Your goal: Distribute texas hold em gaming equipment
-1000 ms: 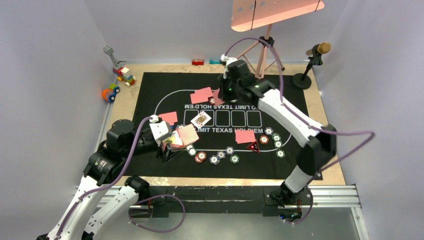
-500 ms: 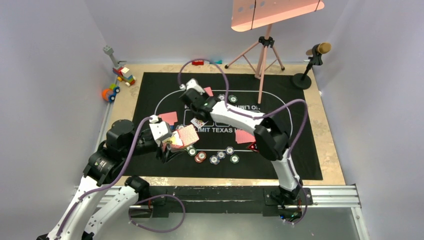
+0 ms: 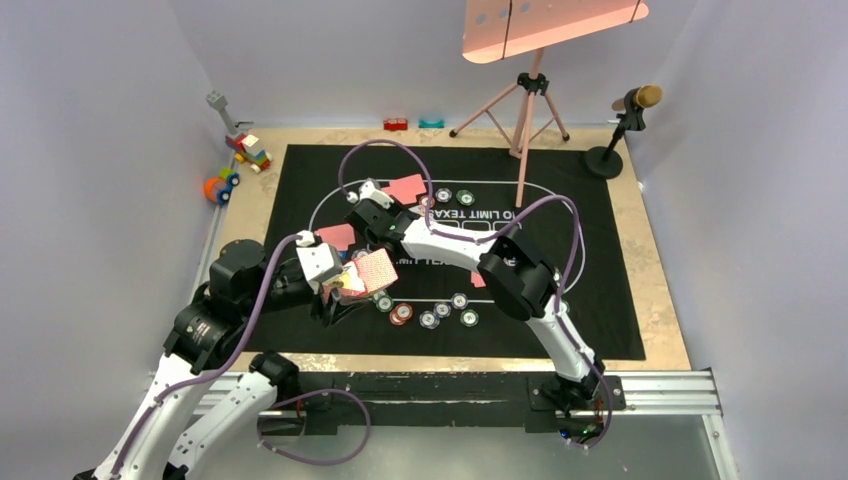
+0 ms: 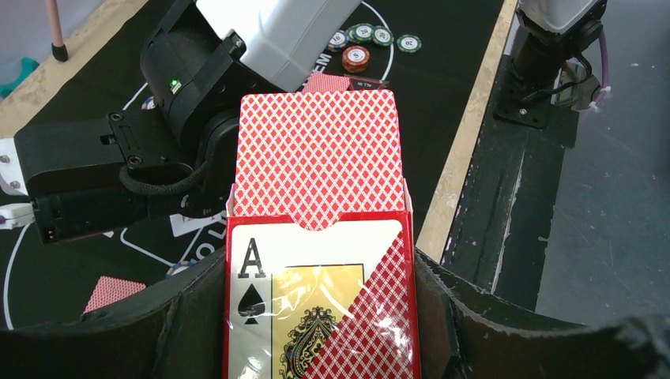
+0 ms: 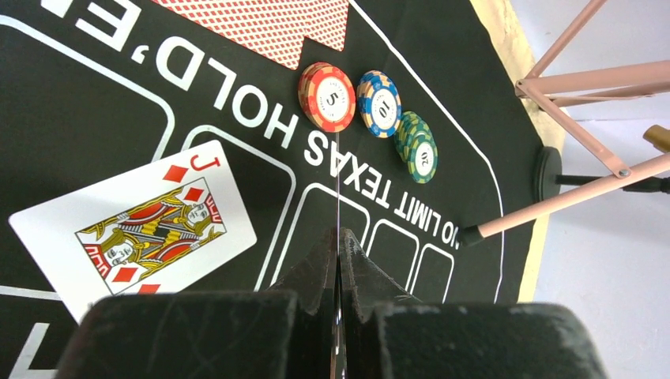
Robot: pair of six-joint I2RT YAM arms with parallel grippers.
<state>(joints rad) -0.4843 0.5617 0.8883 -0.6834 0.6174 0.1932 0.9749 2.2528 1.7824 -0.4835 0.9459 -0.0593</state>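
Top external view puts this somewhere mid-deal, I'd say. Two face-down pink-backed cards (image 3: 405,188) already sit at the far seat of the black mat (image 3: 600,250). Another face-down card (image 3: 338,235) lies at the left seat, and a bit of one peeks out from under the right arm on the right side. The far chips (image 3: 465,197) are parked just beside the far cards, and a loose row of near chips (image 3: 428,320) curves along the near side of the printed oval. Right wrist view shows a jack of diamonds (image 5: 134,225) face up across the last two boxes at one end of the board row. The other boxes are bare, so the community cards look mostly undealt, and the rest of the deck hasn't gone out either.

The left end effector (image 4: 319,284) is partly spread and clamped on the sides of the card box (image 4: 316,332), held up off the worktop. The deck (image 4: 316,158) pokes out of the box's open top. The right end effector (image 5: 340,237) hangs over the left part of the mat, near the jack and just beyond the deck, with its fingers pressed fully together. There's a hair-thin pale line running out from between the tips. It could be a single card seen edge-on, but I honestly can't tell.
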